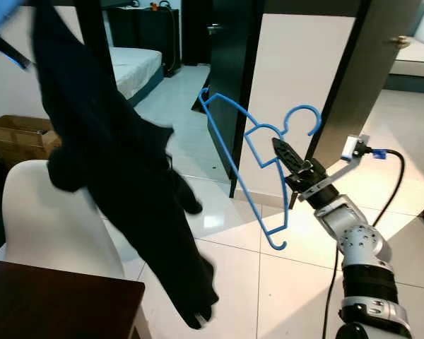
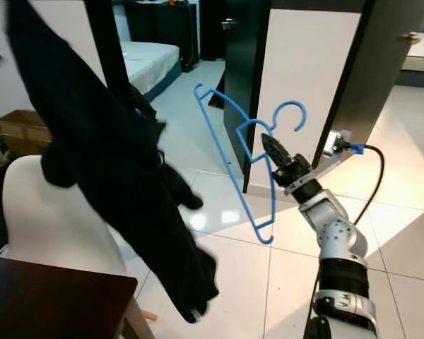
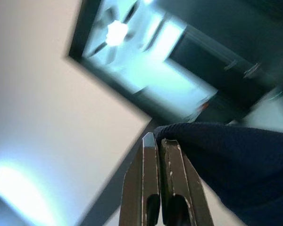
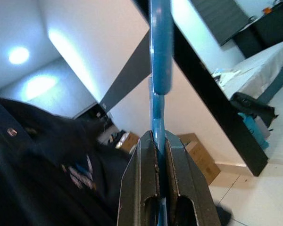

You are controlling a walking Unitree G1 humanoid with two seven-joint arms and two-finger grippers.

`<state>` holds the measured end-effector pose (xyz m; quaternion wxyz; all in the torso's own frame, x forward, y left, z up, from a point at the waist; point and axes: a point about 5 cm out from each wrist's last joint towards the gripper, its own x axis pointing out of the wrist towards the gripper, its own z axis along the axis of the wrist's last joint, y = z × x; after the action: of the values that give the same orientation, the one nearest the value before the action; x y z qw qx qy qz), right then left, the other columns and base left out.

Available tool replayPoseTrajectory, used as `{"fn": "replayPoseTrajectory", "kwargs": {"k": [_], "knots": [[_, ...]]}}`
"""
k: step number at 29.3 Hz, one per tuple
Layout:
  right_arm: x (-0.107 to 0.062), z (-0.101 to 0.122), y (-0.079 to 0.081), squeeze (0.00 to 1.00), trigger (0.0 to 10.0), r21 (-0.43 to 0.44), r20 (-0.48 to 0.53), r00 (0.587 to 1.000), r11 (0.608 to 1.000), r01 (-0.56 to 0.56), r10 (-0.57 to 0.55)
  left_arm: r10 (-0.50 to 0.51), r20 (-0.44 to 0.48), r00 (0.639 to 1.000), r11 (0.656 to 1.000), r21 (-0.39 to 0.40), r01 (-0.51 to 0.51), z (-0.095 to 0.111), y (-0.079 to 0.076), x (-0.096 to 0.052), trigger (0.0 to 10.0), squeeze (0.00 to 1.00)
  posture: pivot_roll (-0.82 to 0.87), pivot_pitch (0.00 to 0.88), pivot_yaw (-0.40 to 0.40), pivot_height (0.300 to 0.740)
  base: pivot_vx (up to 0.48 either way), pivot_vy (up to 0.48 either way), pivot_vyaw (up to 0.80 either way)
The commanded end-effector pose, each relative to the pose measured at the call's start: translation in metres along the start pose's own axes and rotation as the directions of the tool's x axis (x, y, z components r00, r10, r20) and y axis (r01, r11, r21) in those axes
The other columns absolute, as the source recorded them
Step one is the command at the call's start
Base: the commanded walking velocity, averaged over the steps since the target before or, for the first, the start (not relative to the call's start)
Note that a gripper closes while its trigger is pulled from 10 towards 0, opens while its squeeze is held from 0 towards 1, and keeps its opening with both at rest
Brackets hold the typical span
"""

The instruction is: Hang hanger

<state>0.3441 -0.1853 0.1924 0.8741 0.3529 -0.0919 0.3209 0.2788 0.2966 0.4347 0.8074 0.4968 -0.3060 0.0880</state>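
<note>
A blue plastic hanger (image 1: pixel 254 152) hangs in the air at mid-right, its hook (image 1: pixel 305 116) pointing up and right. My right gripper (image 1: pixel 281 150) is shut on the hanger near its neck; the right wrist view looks straight along the blue bar (image 4: pixel 159 56) pinched between the fingers (image 4: pixel 141 174). A dark navy garment (image 1: pixel 120 169) dangles at the left, reaching from the top left corner down toward the floor. In the left wrist view my left gripper (image 3: pixel 158 141) is shut on the edge of this dark cloth (image 3: pixel 236 160), held high.
A white moulded chair (image 1: pixel 53 226) stands at lower left behind a dark wooden table corner (image 1: pixel 56 304). A dark door frame and white panel (image 1: pixel 304 78) stand behind the hanger. A bed (image 1: pixel 134 67) and a cardboard box (image 1: pixel 18 134) are farther back. The floor is glossy white tile.
</note>
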Motion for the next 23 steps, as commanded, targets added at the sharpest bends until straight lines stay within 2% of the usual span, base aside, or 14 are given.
{"fn": "replayPoseTrajectory", "kwargs": {"k": [1,2,5,6,7,8,10,11,12,13,15,20,22,23], "knots": [[0.003,-0.004,0.002,0.00,10.0,-0.014,-0.013,1.000,1.000,-0.014,0.014,0.058,-0.003,0.998,0.997,0.043,-0.058,0.000,0.013,-0.003,10.0,0.00,0.10,0.000,-0.039,0.740,0.000,0.000,0.00],[0.004,-0.006,0.003,0.00,10.0,-0.016,-0.012,1.000,1.000,-0.023,0.023,0.085,0.013,0.996,0.996,0.034,-0.085,0.002,0.022,-0.007,10.0,0.00,0.10,0.000,-0.044,0.740,0.000,0.000,0.00],[0.005,-0.008,0.006,0.00,10.0,-0.022,-0.018,0.999,0.999,-0.044,0.044,0.087,0.069,0.994,0.996,-0.021,-0.086,0.010,0.025,-0.009,10.0,0.00,0.10,0.000,-0.048,0.740,0.000,0.000,0.53],[0.006,-0.009,0.008,0.00,10.0,-0.025,-0.024,0.998,0.998,-0.059,0.059,0.062,0.166,0.984,0.994,-0.097,-0.046,0.024,0.026,-0.009,10.0,0.00,0.11,0.000,-0.051,0.740,0.000,0.000,0.79],[0.006,-0.009,0.008,0.00,10.0,-0.025,-0.024,0.998,0.998,-0.059,0.059,0.062,0.166,0.984,0.994,-0.097,-0.046,0.024,0.026,-0.009,10.0,0.00,0.11,0.000,-0.051,0.740,0.000,0.000,0.79],[0.007,-0.010,0.009,0.00,10.0,-0.025,-0.029,0.997,0.997,-0.069,0.068,0.025,0.271,0.962,0.982,-0.186,0.027,0.040,0.023,-0.010,10.0,0.00,0.12,0.000,-0.054,0.740,0.000,0.000,0.79],[0.007,-0.010,0.009,0.00,10.0,-0.025,-0.029,0.997,0.997,-0.069,0.068,0.025,0.271,0.962,0.982,-0.186,0.027,0.040,0.023,-0.010,10.0,0.00,0.12,0.000,-0.054,0.740,0.000,0.000,0.79],[0.009,-0.010,0.010,0.00,10.0,-0.027,-0.034,0.996,0.996,-0.081,0.080,-0.044,0.369,0.929,0.956,-0.255,0.147,0.053,0.016,-0.011,10.0,0.00,0.12,0.000,-0.057,0.740,0.000,0.000,0.79],[0.009,-0.010,0.010,0.00,10.0,-0.027,-0.034,0.996,0.996,-0.081,0.080,-0.044,0.369,0.929,0.956,-0.255,0.147,0.053,0.016,-0.011,10.0,0.00,0.12,0.000,-0.057,0.740,0.000,0.000,0.79],[0.010,-0.011,0.011,0.00,10.0,-0.024,-0.036,0.995,0.996,-0.090,0.089,-0.107,0.436,0.894,0.930,-0.273,0.245,0.062,0.009,-0.015,10.0,0.00,0.12,0.000,-0.057,0.740,0.000,0.000,0.79],[0.010,-0.012,0.013,0.00,10.0,-0.018,-0.039,0.994,0.994,-0.107,0.106,-0.157,0.492,0.856,0.895,-0.294,0.334,0.070,0.007,-0.022,10.0,0.00,0.13,0.000,-0.058,0.740,0.000,0.000,0.79],[0.010,-0.017,0.014,0.00,10.0,-0.024,-0.081,0.989,0.991,-0.129,0.127,-0.247,0.476,0.844,0.850,-0.312,0.424,0.065,0.003,-0.034,10.0,0.00,0.14,0.000,-0.060,0.740,0.000,0.000,0.78],[0.008,-0.020,0.014,0.00,10.0,-0.038,-0.105,0.985,0.989,-0.141,0.136,-0.398,0.461,0.793,0.769,-0.303,0.562,0.057,-0.020,-0.047,10.0,0.00,0.14,0.000,-0.056,0.740,0.000,0.000,0.25],[0.008,-0.020,0.014,0.00,10.0,-0.038,-0.105,0.985,0.989,-0.141,0.136,-0.398,0.461,0.793,0.769,-0.303,0.562,0.057,-0.020,-0.047,10.0,0.00,0.14,0.000,-0.056,0.740,0.000,0.000,0.00]]}}
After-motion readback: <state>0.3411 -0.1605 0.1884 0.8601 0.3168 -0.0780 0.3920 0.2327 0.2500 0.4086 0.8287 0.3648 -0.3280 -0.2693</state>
